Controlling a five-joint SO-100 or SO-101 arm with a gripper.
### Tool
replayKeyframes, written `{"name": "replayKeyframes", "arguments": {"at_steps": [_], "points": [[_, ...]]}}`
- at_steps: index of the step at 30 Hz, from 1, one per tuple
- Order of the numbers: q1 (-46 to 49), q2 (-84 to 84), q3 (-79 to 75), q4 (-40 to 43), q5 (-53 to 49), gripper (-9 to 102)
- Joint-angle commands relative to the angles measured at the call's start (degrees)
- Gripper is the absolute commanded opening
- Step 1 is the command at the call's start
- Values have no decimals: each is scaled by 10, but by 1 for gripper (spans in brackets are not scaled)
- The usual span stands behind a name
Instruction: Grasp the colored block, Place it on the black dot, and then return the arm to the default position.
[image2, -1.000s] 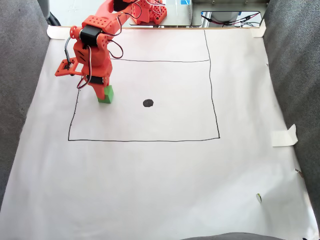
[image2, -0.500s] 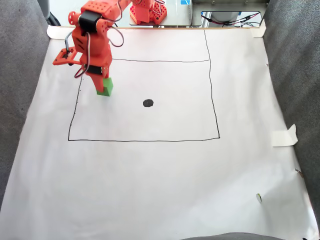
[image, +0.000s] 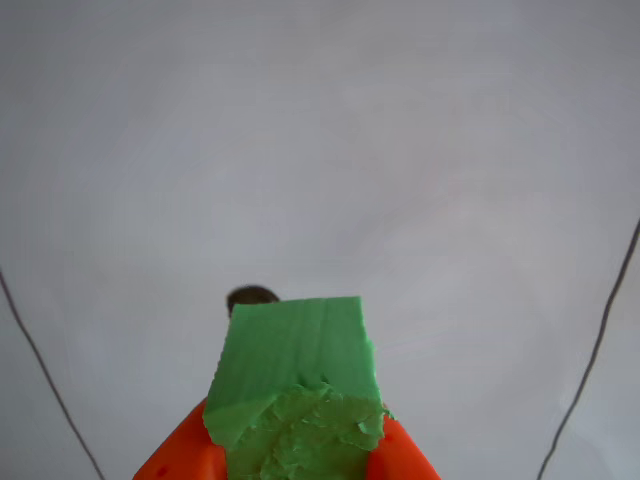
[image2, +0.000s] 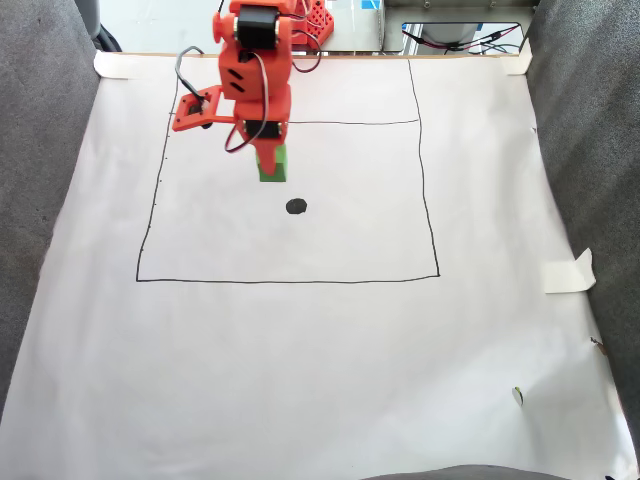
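Note:
My orange gripper (image2: 271, 168) is shut on the green colored block (image2: 272, 163), held above the white sheet inside the drawn rectangle. The black dot (image2: 296, 206) lies a short way below and to the right of the block in the fixed view. In the other view the block (image: 295, 375) sits between my two orange fingers (image: 180, 455), its crumbly face toward the camera, and the black dot (image: 252, 296) peeks out just beyond its top left edge.
A black drawn rectangle (image2: 430, 200) frames the work area on the white paper. Grey upholstered walls (image2: 40, 150) flank both sides. The arm's orange base (image2: 300, 20) stands at the far edge, and a piece of tape (image2: 568, 272) curls at the right.
The arm has swung right from the rectangle's left line, carrying the green block to just above and left of the black dot.

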Motion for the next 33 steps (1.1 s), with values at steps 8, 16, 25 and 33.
{"name": "replayKeyframes", "arguments": {"at_steps": [8, 16, 25, 33], "points": [[-23, -36, -108, 45, 62, 0], [-24, -78, -141, 23, 67, 0], [-14, -150, -190, -4, 56, 0], [-13, -163, -211, -24, 45, 0]]}}
